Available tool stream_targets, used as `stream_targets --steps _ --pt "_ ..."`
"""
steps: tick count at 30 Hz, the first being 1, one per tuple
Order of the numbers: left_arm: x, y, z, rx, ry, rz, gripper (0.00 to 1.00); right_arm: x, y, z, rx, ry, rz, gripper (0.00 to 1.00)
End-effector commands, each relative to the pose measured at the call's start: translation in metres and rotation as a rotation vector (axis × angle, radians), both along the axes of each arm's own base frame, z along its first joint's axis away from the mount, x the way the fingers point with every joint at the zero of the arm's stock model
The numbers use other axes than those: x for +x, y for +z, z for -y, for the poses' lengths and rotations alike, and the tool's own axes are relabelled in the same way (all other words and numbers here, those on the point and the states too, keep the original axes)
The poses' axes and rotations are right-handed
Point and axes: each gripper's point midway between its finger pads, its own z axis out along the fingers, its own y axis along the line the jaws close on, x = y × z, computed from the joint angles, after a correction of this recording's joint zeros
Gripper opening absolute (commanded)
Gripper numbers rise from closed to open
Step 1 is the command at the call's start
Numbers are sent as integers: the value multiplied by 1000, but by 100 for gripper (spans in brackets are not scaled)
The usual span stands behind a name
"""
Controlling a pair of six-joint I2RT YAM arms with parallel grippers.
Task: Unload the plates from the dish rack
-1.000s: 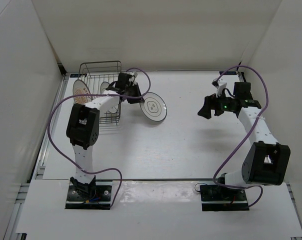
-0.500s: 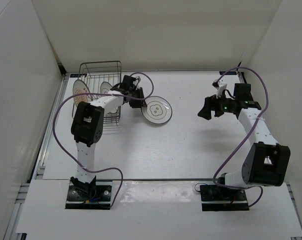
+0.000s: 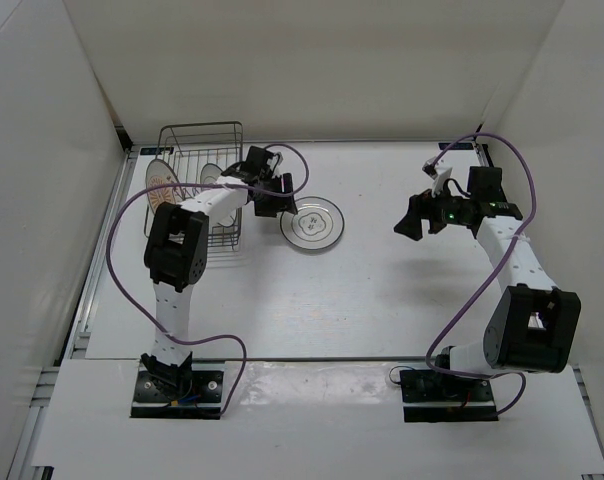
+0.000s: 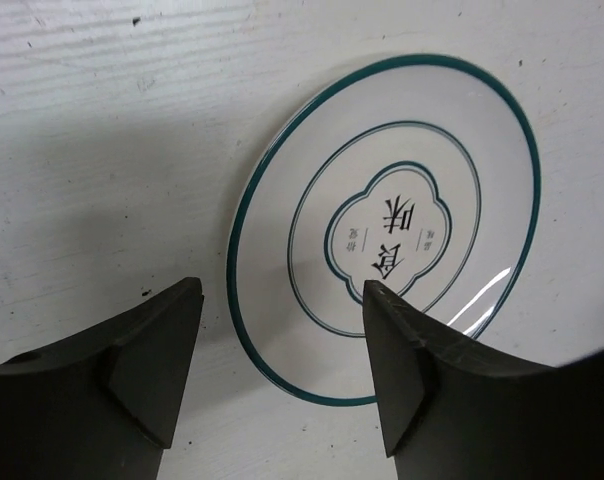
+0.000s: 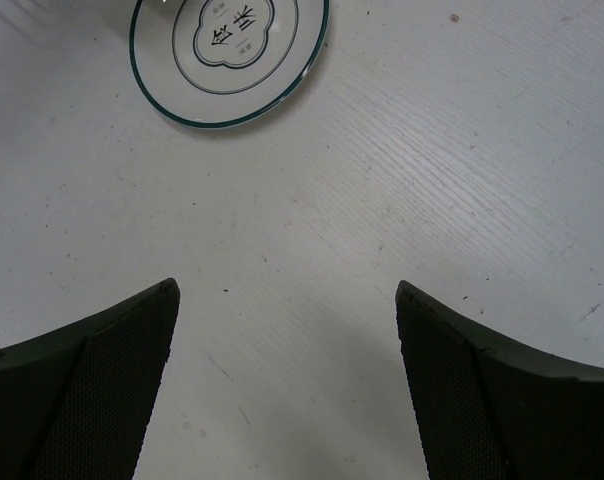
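A white plate (image 3: pixel 315 222) with a dark rim and centre motif lies flat on the table, right of the dish rack (image 3: pixel 200 127). In the left wrist view this plate (image 4: pixel 402 225) fills the upper right, and its near rim passes between my left gripper's (image 4: pixel 282 292) open jaws without being held. My left gripper (image 3: pixel 282 196) hovers at the plate's left edge. A second white plate (image 3: pixel 212 175) stands in the rack, and an orange-patterned plate (image 3: pixel 160 178) stands at its left side. My right gripper (image 3: pixel 408 222) is open over bare table, far from the flat plate (image 5: pixel 230 50).
White walls close in the table on the left, back and right. The left arm's purple cable (image 3: pixel 282 160) loops above the rack's right side. The rack sits in the back-left corner.
My left gripper has laid the white plate down flat on the table and opened, letting it go. The right arm has not moved.
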Motion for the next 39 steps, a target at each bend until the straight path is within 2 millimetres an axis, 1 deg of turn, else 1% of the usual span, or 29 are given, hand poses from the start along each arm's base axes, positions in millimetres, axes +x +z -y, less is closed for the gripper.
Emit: stream_targets --steps 1,2,3,4,5,6,7,8,9,10,11,12,13,14,15,17,18,19,20,21,22,24,25,26,28,31,32,37,39 --pt "14 54 1 -3 -25 121 76 9 14 -1 -2 40 97 90" --pt "13 57 -5 12 -34 126 79 10 15 -3 2 41 96 90" --pt "19 73 -6 18 -34 167 79 14 16 -2 7 33 105 90" --pt "19 86 -6 20 -44 197 81 17 19 -3 17 23 102 90" --pt "22 99 -6 44 -83 241 86 22 19 -3 24 16 99 90" --pt "24 121 -11 67 -77 300 90 24 21 -3 40 -4 79 90" --pt "29 140 -11 73 -81 353 95 26 21 -3 47 -12 63 90" --pt "32 154 -14 98 -98 401 100 31 26 -4 66 -21 36 90" --pt "36 184 -23 136 -86 494 100 29 23 -6 74 -17 2 90" --pt "39 196 -29 156 -72 529 100 30 22 -7 91 -8 -15 90" --pt "43 205 -44 214 -33 564 100 32 25 -9 103 -3 -28 90" --pt "39 231 -52 212 -15 620 100 30 22 -10 104 5 -44 90" --pt "38 230 -58 216 -3 621 100 30 21 -10 102 9 -43 90" --pt "33 248 -64 208 10 660 100 29 21 -10 99 10 -32 90" --pt "39 259 -76 213 36 708 100 30 20 -10 96 15 -20 90" --pt "26 268 -91 230 53 750 100 28 18 -9 83 27 -7 90" --pt "26 262 -108 282 86 748 100 26 16 -9 76 38 -9 90" --pt "22 275 -118 287 116 773 100 26 15 -9 72 38 -7 90" --pt "21 269 -133 317 145 746 100 25 15 -9 73 39 -8 90" --pt "20 267 -139 328 158 734 100 24 13 -9 71 40 -14 90" --pt "18 260 -157 354 193 697 100 24 14 -9 71 40 -13 90" --pt "13 256 -168 364 213 681 100 23 15 -10 81 42 -18 90" --pt "13 258 -177 369 232 688 100 23 14 -11 89 43 -22 90" --pt "11 244 -181 382 232 662 100 22 16 -13 97 47 -25 90" --pt "10 235 -192 392 258 631 100 20 18 -16 113 63 -24 90" --pt "7 214 -204 414 287 563 100 21 20 -17 118 71 -20 89" --pt "7 206 -205 419 284 539 100 21 19 -17 119 70 -24 89" --pt "6 182 -209 433 290 477 100 18 19 -17 119 76 -41 89" --pt "7 173 -212 423 306 453 95 17 20 -17 119 77 -43 89"
